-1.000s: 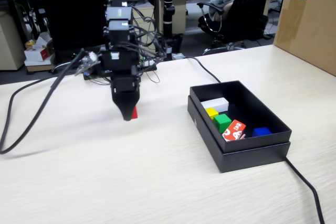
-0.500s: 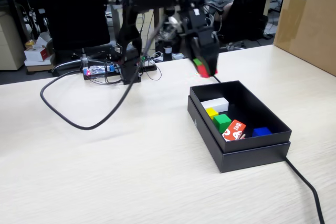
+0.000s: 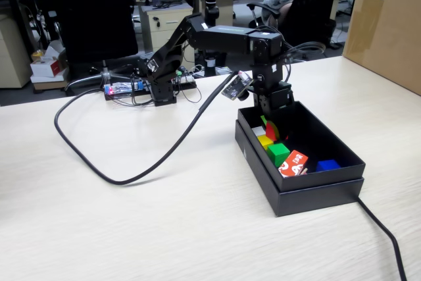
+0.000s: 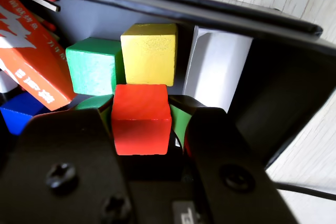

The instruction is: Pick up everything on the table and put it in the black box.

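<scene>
Hanging over the shallow matte black cardboard box (image 3: 299, 185), the black gripper (image 4: 143, 109) is clamped on the small red cube (image 4: 140, 119), right above the yellow cube (image 4: 149, 52) and green cube (image 4: 94, 65), presumably so it drops inside with them.

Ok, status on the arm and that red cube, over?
Gripper shut on red cube, inside the black box. Green cube and yellow cube already in. Nothing blocking the drop.
</scene>
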Robot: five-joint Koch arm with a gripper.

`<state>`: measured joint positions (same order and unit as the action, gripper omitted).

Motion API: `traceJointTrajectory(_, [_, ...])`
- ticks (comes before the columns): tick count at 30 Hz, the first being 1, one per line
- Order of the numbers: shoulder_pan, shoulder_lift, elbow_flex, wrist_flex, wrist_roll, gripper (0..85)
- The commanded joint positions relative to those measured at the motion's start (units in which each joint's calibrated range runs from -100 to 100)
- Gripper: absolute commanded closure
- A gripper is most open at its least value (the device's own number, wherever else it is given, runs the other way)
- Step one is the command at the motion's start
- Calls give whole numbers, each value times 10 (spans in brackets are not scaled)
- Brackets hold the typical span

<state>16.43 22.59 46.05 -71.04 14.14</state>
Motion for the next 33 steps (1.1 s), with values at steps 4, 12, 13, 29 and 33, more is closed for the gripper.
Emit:
traceJointTrajectory(4, [3, 3, 38, 7, 4, 809])
traceJointTrajectory(12, [4, -16, -5, 7, 1, 428])
traceJointTrajectory(13, [4, -23, -7, 7, 0, 415])
traceJointTrajectory(29, [-44, -409, -95, 10, -11, 391])
traceJointTrajectory(33, [-83, -514, -215, 108, -37, 392])
